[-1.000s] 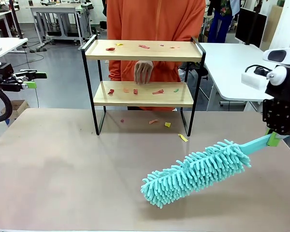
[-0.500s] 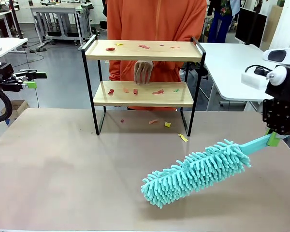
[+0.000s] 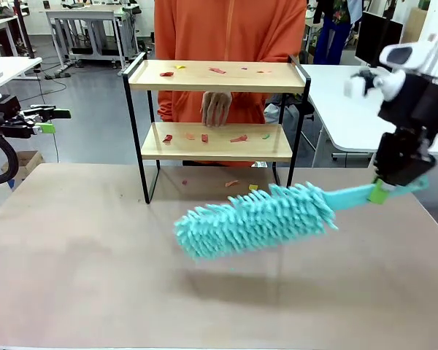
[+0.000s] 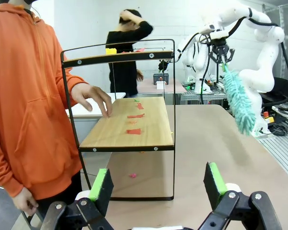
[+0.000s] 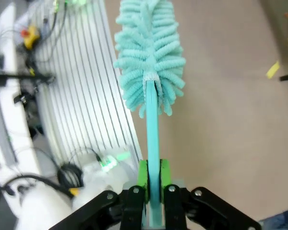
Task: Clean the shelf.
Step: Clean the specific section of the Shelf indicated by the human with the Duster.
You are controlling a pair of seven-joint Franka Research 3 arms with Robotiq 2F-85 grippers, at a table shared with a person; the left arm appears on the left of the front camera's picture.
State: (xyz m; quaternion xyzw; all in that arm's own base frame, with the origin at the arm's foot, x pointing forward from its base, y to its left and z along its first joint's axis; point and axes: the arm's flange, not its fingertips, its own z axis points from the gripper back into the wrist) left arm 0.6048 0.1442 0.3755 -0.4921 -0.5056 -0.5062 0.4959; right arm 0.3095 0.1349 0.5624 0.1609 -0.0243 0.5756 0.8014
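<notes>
The shelf (image 3: 215,77) stands at the table's far middle, two light wooden boards on a black frame, with small red, yellow and green scraps (image 3: 238,138) on both boards. My right gripper (image 3: 383,191) is shut on the handle of a turquoise fluffy duster (image 3: 252,219). The duster hangs level above the table, just in front of the shelf's right legs. In the right wrist view the fingers (image 5: 143,175) clamp the duster (image 5: 151,57) by its handle. My left gripper (image 3: 47,120) stands open at the far left, off the table. Its wrist view faces the shelf (image 4: 129,128) end-on, past the open left gripper (image 4: 156,184).
A person in an orange hoodie stands behind the shelf, one hand (image 3: 217,108) hanging between the boards. A few scraps (image 3: 232,183) lie on the beige table (image 3: 95,255) under the shelf. A white table (image 3: 343,95) stands at the back right.
My right arm has risen and swung the duster up and to the left, from low over the near right of the table towards the shelf. The left arm has not moved.
</notes>
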